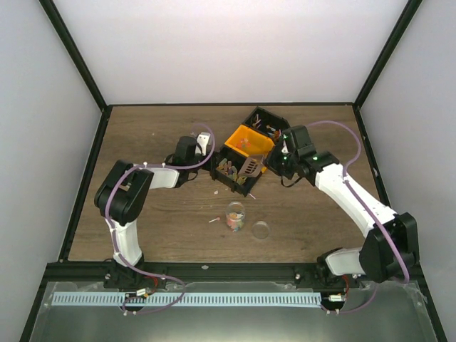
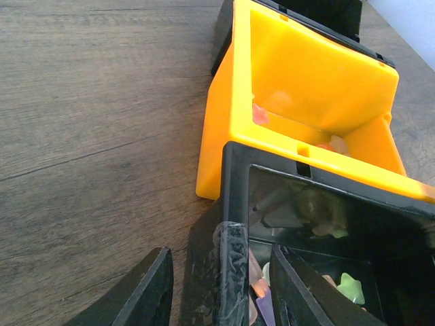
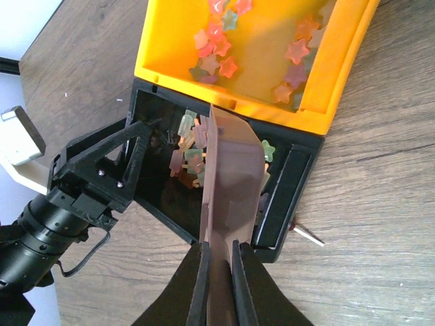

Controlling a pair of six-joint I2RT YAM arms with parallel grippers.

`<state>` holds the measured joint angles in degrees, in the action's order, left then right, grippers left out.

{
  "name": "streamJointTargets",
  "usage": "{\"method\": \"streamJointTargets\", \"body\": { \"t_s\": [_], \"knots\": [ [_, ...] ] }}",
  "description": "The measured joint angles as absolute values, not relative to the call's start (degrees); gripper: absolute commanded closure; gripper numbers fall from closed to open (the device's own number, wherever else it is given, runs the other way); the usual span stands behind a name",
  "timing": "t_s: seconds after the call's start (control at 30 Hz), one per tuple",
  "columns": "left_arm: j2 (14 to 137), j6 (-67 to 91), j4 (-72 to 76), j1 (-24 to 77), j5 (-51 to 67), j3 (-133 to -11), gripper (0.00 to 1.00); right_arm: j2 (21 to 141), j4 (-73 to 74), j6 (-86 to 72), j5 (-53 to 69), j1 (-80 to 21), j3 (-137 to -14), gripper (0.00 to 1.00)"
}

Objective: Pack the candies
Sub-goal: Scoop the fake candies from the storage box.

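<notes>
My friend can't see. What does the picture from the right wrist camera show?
The right gripper pinches a brown scoop over a black bin of star candies. An orange bin behind holds more.

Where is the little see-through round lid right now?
In the top view, the clear round plastic lid lies on the brown wooden table, just right of the small clear cup holding colourful candies, apart from it.
</notes>
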<state>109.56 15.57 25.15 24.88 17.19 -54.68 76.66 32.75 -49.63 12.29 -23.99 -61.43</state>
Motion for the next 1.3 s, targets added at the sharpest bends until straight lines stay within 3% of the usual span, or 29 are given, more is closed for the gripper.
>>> {"method": "streamJointTargets", "body": {
  "t_s": [0.43,0.73,1.3],
  "knots": [
    [109.6,14.2,24.6,24.9,17.6,-55.2,0.56,79.8,34.9,-51.1,7.9,-26.8,-64.4,0.99],
    [109.6,13.2,24.3,24.9,17.5,-55.2,0.56,87.1,41.2,-51.9,2.7,-30.4,-75.0,0.99],
    [109.6,13.0,24.3,24.9,17.4,-55.2,0.56,82.6,46.8,-56.9,2.3,-32.4,-74.1,0.99]
  ]
}}
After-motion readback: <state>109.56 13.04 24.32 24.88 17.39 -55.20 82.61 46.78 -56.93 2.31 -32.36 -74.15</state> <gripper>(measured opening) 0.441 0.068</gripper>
